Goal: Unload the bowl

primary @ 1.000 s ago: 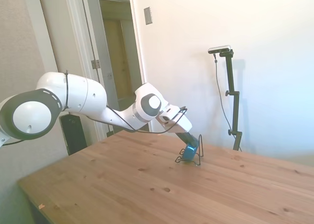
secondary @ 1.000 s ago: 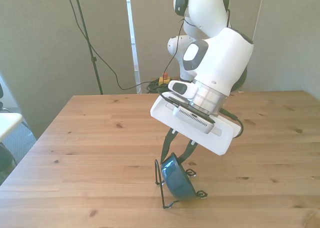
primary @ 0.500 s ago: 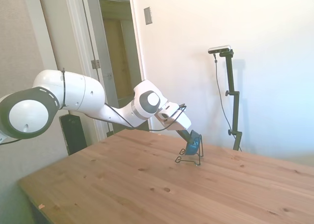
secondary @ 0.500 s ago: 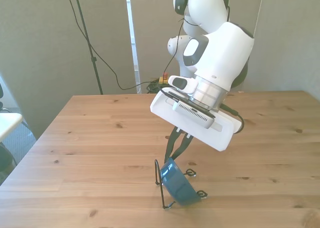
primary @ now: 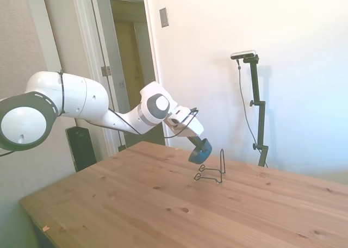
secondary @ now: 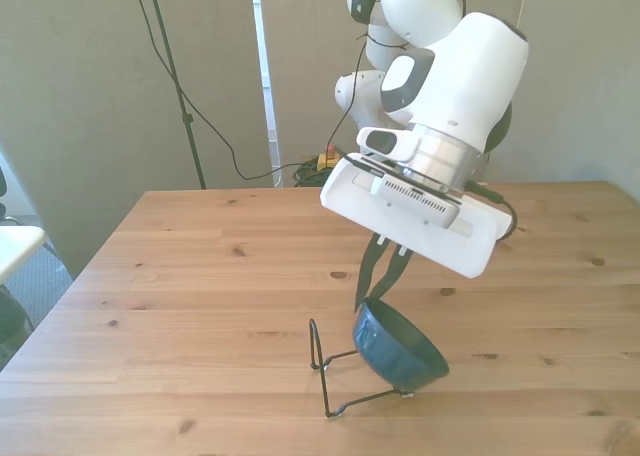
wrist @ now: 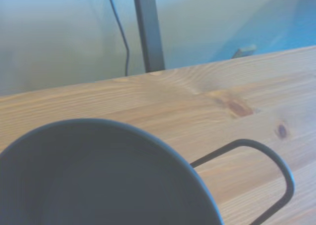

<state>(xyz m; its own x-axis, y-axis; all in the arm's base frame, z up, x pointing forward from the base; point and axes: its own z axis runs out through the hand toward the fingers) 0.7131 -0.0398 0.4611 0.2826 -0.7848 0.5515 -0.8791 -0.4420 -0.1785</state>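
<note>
Now the claw (secondary: 381,276) is clenched on the bowl's (secondary: 400,347) rim, its two dark fingers (secondary: 372,267) pinched close together at the bowl's 11 o'clock edge in the front view. The bowl hangs in the air, tilted, clear of the rack (secondary: 337,370) and of the bench (secondary: 200,276); in the front view it sits at about 2 o'clock from the rack's upright loop, and its lower edge covers the far end of the rack's base wire, so whether the two touch there is hard to tell. In the side view the bowl (primary: 200,150) shows as a small dark blue shape at the claw's (primary: 197,144) tip, up at roughly 10 o'clock from the rack (primary: 212,171), with a small gap, mostly of bench top, between them; the fingers themselves are too small there to make out. The rack stands empty on the bench (primary: 163,204), its loop upright.

From the wrist, the bowl (wrist: 98,180) fills the lower part of the picture, blurred, with its dark inside facing the camera and most of its rim cut off by the frame. Behind it one bend of the rack's (wrist: 276,166) wire shows, partly hidden by the bowl's edge, lying against the pale wood of the bench (wrist: 173,101).

The arm's (secondary: 460,86) white wrist blocks the upper fingers in the front view.
</note>
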